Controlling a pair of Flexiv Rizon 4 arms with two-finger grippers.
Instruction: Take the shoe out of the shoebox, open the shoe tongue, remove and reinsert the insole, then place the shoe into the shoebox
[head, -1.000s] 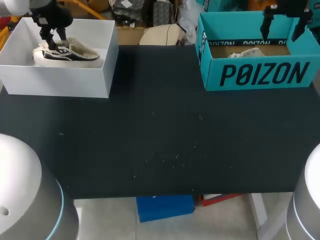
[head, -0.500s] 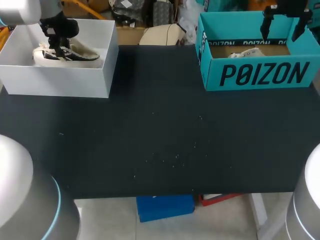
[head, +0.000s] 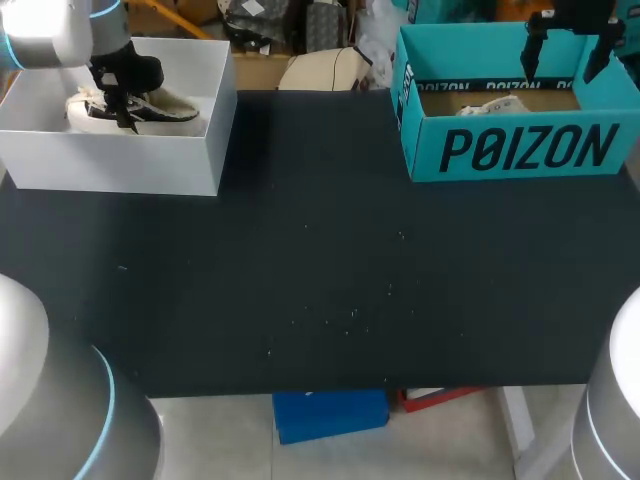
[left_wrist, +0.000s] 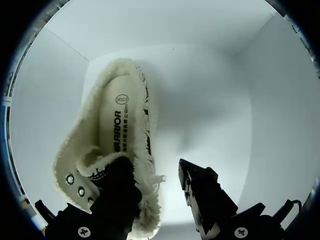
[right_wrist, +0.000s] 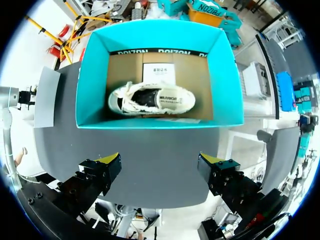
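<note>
Shoe, cream with a fleece lining, sits sole-down on the floor of the white shoebox, directly under my left claw. That claw is partly spread. One finger is down inside the shoe's opening, and the other stands outside, just beside the fleecy collar with a gap between them. My right claw hangs wide open, holding nothing. Below and ahead of it a teal shoebox sits on the table, with a second cream shoe inside.
</note>
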